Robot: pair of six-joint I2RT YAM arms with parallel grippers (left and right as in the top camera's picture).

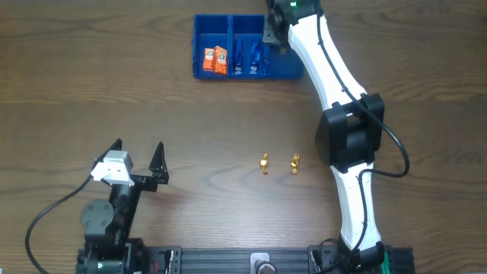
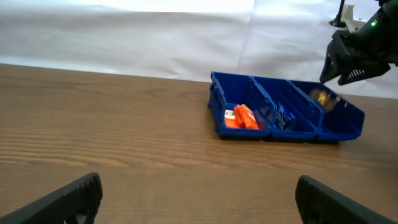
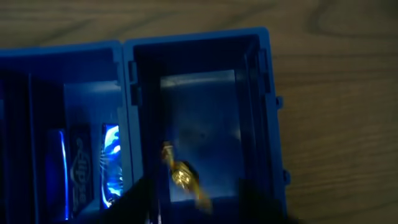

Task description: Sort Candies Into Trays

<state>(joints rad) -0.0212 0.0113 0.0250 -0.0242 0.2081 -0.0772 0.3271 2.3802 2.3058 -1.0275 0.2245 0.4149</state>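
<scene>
A blue three-compartment tray (image 1: 293, 70) stands at the far middle of the table. Its left bin holds orange candies (image 1: 214, 60) and its middle bin holds blue-wrapped candies (image 1: 246, 55). My right gripper (image 3: 199, 200) hangs open over the right bin, where one gold candy (image 3: 183, 176) shows just below the fingers. The left wrist view shows the same gripper (image 2: 348, 65) above a gold blur (image 2: 321, 96) in that bin. Two gold candies (image 1: 264, 164) (image 1: 295, 162) lie on the table nearer the front. My left gripper (image 1: 138, 146) stands open and empty at the front left.
Bare wooden table lies between the left gripper and the tray. The right arm (image 1: 338, 91) stretches from the front right up to the tray, passing just right of the two loose candies. A white backdrop (image 2: 124, 31) stands behind the table.
</scene>
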